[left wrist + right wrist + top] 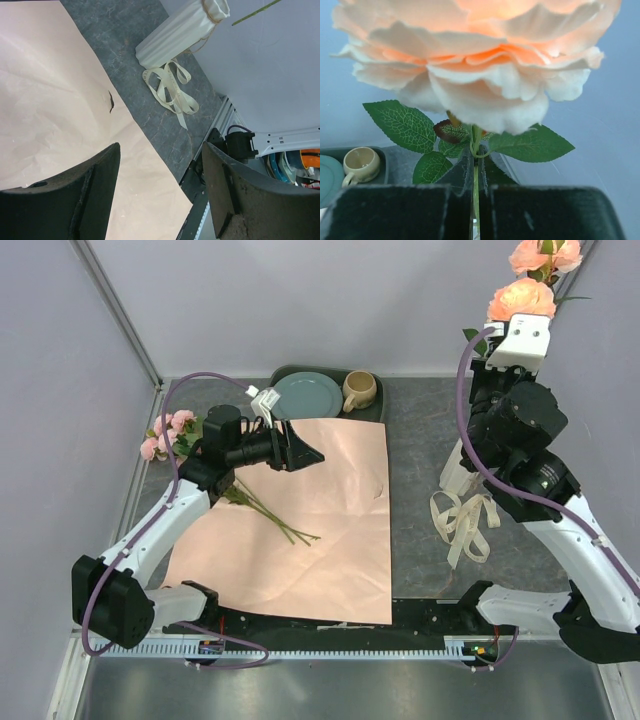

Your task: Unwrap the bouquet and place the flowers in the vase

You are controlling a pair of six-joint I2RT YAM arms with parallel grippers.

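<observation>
Right gripper clamped on stem of peach rose, raised high at far right, bloom up. Left gripper wide, empty, hovering over flattened paper. Other flowers lie at paper's left edge, stems across sheet. Vase stands on table right of paper, mostly hidden behind right arm in top view. Ribbon loose beside vase base.
</observation>
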